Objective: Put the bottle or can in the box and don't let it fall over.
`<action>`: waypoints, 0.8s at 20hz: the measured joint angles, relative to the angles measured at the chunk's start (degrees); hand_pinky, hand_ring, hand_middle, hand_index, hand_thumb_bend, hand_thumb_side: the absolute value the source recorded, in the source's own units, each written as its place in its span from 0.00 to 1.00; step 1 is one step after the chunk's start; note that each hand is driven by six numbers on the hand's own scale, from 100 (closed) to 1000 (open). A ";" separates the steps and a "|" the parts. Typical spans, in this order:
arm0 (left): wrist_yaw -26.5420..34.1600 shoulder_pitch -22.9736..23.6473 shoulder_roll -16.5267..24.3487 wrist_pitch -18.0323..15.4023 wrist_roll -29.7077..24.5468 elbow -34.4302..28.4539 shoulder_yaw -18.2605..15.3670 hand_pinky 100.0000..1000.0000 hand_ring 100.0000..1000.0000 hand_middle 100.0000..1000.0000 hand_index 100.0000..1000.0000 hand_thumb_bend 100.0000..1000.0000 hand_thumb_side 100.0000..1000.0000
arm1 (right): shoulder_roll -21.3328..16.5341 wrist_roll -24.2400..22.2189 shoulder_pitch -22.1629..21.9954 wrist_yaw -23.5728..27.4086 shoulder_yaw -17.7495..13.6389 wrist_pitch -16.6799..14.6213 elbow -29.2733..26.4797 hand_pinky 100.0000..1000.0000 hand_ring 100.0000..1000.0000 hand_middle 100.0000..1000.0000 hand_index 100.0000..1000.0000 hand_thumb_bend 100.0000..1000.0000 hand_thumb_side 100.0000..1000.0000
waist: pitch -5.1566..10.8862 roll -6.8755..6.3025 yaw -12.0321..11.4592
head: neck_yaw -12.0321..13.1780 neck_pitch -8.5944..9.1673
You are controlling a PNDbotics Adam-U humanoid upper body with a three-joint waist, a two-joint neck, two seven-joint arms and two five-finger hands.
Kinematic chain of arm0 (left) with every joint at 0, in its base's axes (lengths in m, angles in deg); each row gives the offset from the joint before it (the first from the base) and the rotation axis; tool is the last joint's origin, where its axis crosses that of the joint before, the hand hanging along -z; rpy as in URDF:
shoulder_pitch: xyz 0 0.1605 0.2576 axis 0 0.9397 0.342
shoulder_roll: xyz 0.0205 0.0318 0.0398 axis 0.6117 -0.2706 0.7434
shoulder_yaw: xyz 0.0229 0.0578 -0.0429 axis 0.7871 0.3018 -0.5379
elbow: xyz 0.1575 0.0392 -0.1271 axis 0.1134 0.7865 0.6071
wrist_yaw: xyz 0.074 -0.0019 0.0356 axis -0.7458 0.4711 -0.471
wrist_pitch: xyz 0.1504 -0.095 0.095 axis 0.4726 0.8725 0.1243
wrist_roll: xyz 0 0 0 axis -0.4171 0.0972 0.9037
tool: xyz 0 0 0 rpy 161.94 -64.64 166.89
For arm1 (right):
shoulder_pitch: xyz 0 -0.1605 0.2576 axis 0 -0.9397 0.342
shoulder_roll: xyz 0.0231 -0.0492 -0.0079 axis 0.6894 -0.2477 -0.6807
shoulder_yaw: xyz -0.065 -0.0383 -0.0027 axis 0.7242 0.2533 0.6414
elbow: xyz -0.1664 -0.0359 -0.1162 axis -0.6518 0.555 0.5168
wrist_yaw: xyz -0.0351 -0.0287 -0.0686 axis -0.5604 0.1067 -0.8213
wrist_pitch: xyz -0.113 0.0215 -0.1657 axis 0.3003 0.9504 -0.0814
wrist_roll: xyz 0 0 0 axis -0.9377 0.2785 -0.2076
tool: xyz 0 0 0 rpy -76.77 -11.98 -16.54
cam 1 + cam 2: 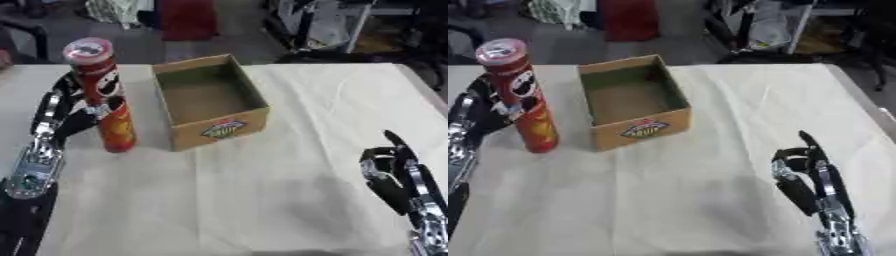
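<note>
While the left hand [74, 107] curls its fingers around the upright can [103, 92] just left of the box [210, 100], lift vertically, keeping the can plumb, with the right hand [802, 172] idle, fingers loosely bent.

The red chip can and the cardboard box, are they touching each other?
Apart. In the left eye view, a strip of pale tablecloth shows between the red chip can and the left wall of the cardboard box.

Light: even, soft, from overhead
Tablecloth [289, 165]: bright, no glare
Shadows: faint, inside box [208, 97]
Sharpness: both views soft, blurry
Bkgd: dim, indistinct
</note>
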State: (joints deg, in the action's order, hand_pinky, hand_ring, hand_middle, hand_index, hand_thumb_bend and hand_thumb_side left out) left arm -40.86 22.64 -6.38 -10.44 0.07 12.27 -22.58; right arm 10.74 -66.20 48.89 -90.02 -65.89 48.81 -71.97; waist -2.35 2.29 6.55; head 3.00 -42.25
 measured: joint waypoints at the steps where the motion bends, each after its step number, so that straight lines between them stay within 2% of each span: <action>1: -0.38 -0.43 0.22 -0.20 -0.19 0.90 0.30 0.89 0.92 0.80 0.91 0.76 0.29 | 0.00 -0.01 -0.01 0.01 0.00 0.00 0.01 0.71 0.63 0.63 1.00 0.00 0.43 | 0.00 0.07 0.16 | 0.04 0.00; 7: -1.75 -2.22 0.91 -1.43 -1.99 5.04 1.60 0.89 0.92 0.77 0.89 0.73 0.27 | 0.04 -0.21 -0.02 0.10 0.02 -0.05 0.03 0.71 0.63 0.63 1.00 0.00 0.43 | 0.00 0.27 0.50 | 0.30 -0.01; 9: -1.82 -2.23 0.91 -1.70 -2.79 5.93 1.63 0.89 0.91 0.74 0.86 0.68 0.21 | 0.04 -0.26 -0.02 0.22 0.02 -0.07 0.04 0.71 0.63 0.63 1.00 0.00 0.43 | 0.00 0.28 0.50 | 0.33 -0.01; 11: -1.73 -2.23 0.91 -1.89 -3.48 6.52 1.63 0.89 0.91 0.67 0.81 0.60 0.14 | 0.05 -0.31 -0.01 0.36 0.02 -0.11 0.05 0.71 0.63 0.63 1.00 0.00 0.43 | 0.00 0.28 0.50 | 0.33 -0.01; 12: -1.64 -2.23 0.92 -1.93 -3.77 6.72 1.63 0.89 0.89 0.58 0.74 0.53 0.08 | 0.05 -0.31 -0.01 0.45 0.02 -0.11 0.06 0.71 0.63 0.63 1.00 0.00 0.43 | 0.00 0.28 0.50 | 0.34 -0.01; 13: -1.53 -2.23 0.96 -1.98 -4.00 6.83 1.62 0.89 0.90 0.55 0.71 0.50 0.05 | 0.05 -0.31 -0.01 0.49 0.02 -0.11 0.07 0.71 0.63 0.63 1.00 0.00 0.43 | 0.00 0.28 0.49 | 0.34 -0.01; 14: -1.40 -2.23 1.02 -2.00 -4.17 6.93 1.62 0.90 0.91 0.47 0.62 0.43 0.00 | 0.05 -0.31 -0.01 0.50 0.02 -0.11 0.09 0.71 0.63 0.63 1.00 0.00 0.43 | 0.02 0.28 0.48 | 0.34 -0.01; 15: -1.25 -2.25 1.10 -2.01 -4.18 6.93 1.61 0.91 0.91 0.47 0.61 0.42 0.00 | 0.05 -0.31 -0.01 0.51 0.02 -0.11 0.15 0.71 0.63 0.63 1.00 0.00 0.43 | 0.08 0.28 0.47 | 0.34 -0.01; 16: -1.18 -2.25 1.10 -1.98 -4.05 6.93 1.60 0.92 0.90 0.42 0.56 0.38 0.00 | 0.06 -0.32 -0.01 0.51 0.02 -0.11 0.20 0.72 0.63 0.63 1.00 0.00 0.43 | 0.13 0.28 0.47 | 0.34 -0.01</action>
State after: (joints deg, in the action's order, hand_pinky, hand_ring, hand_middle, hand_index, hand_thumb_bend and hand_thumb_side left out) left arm -42.04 20.39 -5.28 -12.42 -3.98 19.20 -20.98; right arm 10.80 -66.52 48.88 -89.50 -65.87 48.70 -71.77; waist -2.22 2.58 7.02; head 3.34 -42.27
